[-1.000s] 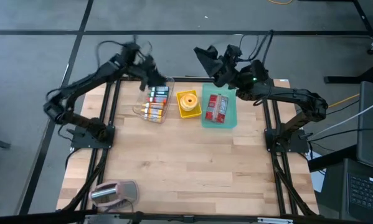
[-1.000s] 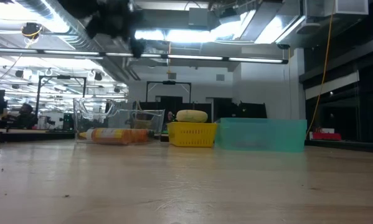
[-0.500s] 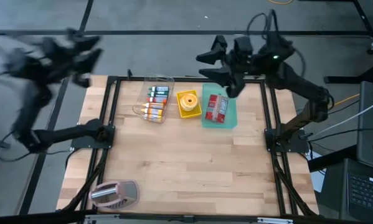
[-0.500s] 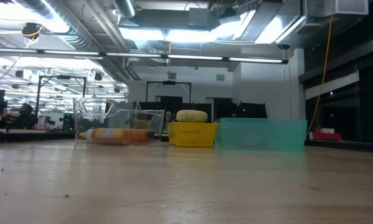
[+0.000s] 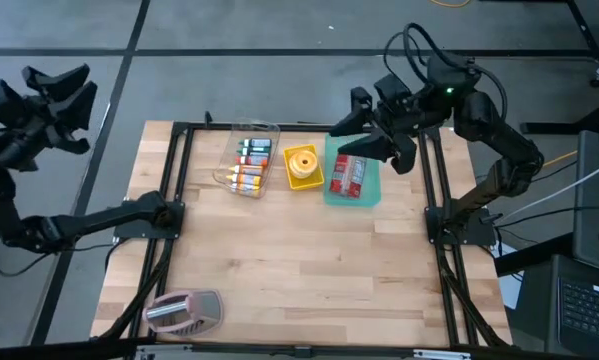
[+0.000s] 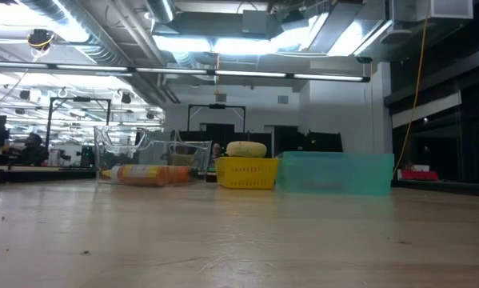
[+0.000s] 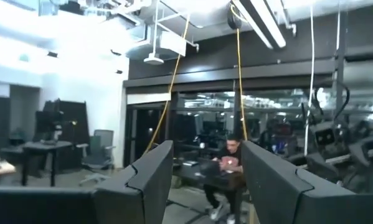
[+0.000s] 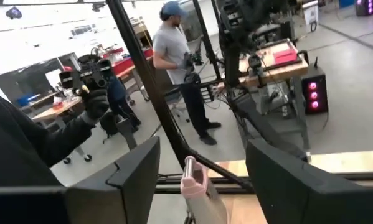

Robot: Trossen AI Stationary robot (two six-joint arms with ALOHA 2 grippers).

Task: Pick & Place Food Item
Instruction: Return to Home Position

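On the wooden table (image 5: 299, 260), food coloring bottles (image 5: 245, 172) lie in the transparent bin (image 5: 270, 129), smeared behind its wall at table height. The left gripper (image 5: 61, 85), fingers apart, hangs off-table, well left of the bin. The right gripper (image 5: 351, 120), also spread, is near its right.

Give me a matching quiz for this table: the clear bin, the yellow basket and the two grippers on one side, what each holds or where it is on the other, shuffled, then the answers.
Things
1. transparent bin
2. yellow basket
3. left gripper
4. right gripper

Contents or places
A. open, over the far end of the teal bin
B. holds small coloured bottles
C. open, out past the left edge of the table
D. holds one round yellow item

Pairs: 1-B, 2-D, 3-C, 4-A
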